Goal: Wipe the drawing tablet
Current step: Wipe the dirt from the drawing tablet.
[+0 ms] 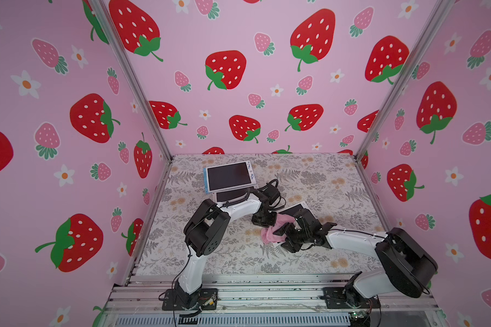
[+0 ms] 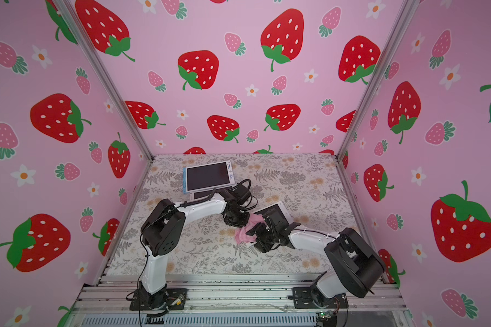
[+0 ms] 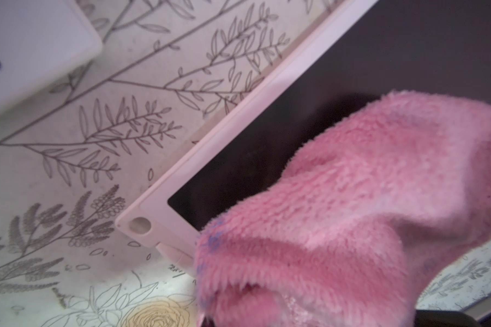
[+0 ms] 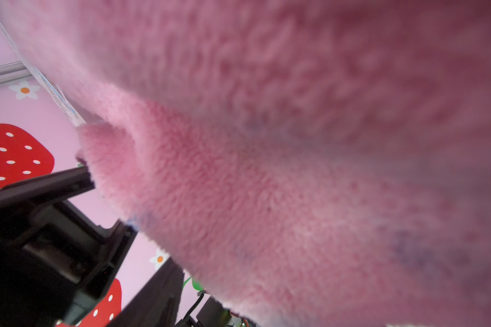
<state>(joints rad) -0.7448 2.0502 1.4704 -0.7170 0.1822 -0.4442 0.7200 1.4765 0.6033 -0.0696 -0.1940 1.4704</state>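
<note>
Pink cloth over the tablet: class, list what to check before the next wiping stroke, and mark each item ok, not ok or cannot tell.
1. Pink cloth over the drawing tablet screen: ok.
2. Left tool shut on the cloth: ok.
3. Right tool clear of the cloth: cannot tell; cloth fills its wrist view.
4. Screen clean: cannot tell; partly covered.
5. Stacked tablets apart from this one: ok.

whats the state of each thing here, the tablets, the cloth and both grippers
pink cloth: bunched up, a few bluish stains
left gripper: shut on pink cloth
right gripper: at the cloth, fingers hidden, can't tell open or shut
near tablet: lying flat, screen dark, cloth over part of it
back tablet: screen dark, resting on top of lower tablet
lower tablet: mostly covered
</note>
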